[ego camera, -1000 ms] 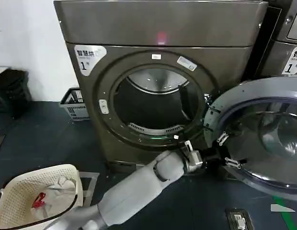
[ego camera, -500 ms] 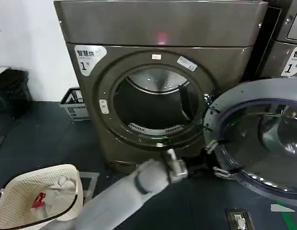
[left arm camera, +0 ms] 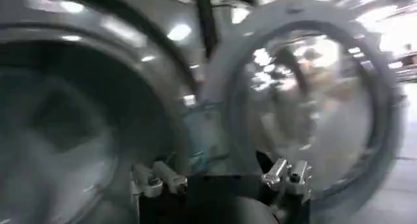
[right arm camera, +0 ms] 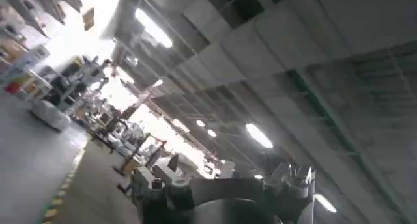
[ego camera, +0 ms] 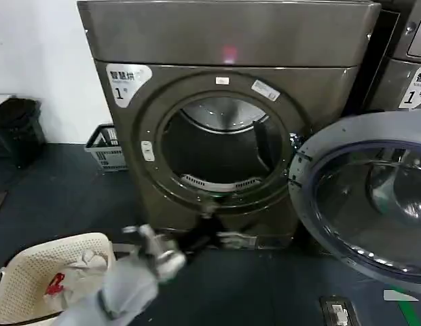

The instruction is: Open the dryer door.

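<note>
Head view. Dryer (ego camera: 224, 41) at centre, far side of the dark floor (ego camera: 54, 197), bronze-grey, pink light lit on the top panel, white "1" label (ego camera: 126, 80) at upper left of the front. Round opening uncovered, drum (ego camera: 221, 146) visible inside. Dryer door (ego camera: 363, 197) swung fully open to the right, hinged at the right edge of the opening, grey inner rim and dark glass facing out. Second machine (ego camera: 407, 61) partly visible far right, behind the door. Left arm reaching in from the near left; left gripper (ego camera: 214, 238) low in front of the dryer's base, below the opening, well apart from the door, blurred. White laundry basket (ego camera: 51, 272) near left with cloth and something red inside. Small grey basket (ego camera: 105, 146) on the floor left of the dryer, against the wall.

Left wrist view. Left gripper (left arm camera: 221, 176) with jaws apart, holding nothing. Beyond them, drum opening and the open door (left arm camera: 306, 95), both blurred.

Right wrist view. Right gripper (right arm camera: 225, 180) pointed up toward a ceiling (right arm camera: 313, 56) with strip lights, away from the dryer. Jaws spread, nothing between them.
</note>
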Controlling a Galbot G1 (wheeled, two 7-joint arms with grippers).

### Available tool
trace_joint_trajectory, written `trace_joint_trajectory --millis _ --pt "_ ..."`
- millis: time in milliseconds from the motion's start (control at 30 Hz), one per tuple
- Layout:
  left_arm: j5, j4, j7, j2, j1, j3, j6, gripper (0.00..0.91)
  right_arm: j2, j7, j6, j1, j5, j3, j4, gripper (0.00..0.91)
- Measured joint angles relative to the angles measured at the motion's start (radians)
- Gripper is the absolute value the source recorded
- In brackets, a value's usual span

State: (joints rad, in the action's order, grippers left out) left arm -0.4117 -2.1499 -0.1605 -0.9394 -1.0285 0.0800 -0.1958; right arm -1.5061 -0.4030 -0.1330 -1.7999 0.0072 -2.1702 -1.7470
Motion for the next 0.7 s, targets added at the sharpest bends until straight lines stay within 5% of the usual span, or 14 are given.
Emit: trace_joint_trajectory --millis 100,333,700 --pt "-0.052 -0.032 0.059 0.045 -0.118 0.125 -0.039 0.907 0.009 -0.001 0.001 0.006 0.0 0.012 0.002 0.907" --pt "-0.254 -0.061 0.331 0.068 -0.311 0.386 -0.284 0.907 0.027 -0.011 0.024 0.011 -0.001 0.041 0.019 0.907" --pt "-0.66 -0.008 0.749 0.134 -0.418 0.671 -0.541 0.907 0.039 0.012 0.056 0.04 0.0 0.088 0.006 0.907"
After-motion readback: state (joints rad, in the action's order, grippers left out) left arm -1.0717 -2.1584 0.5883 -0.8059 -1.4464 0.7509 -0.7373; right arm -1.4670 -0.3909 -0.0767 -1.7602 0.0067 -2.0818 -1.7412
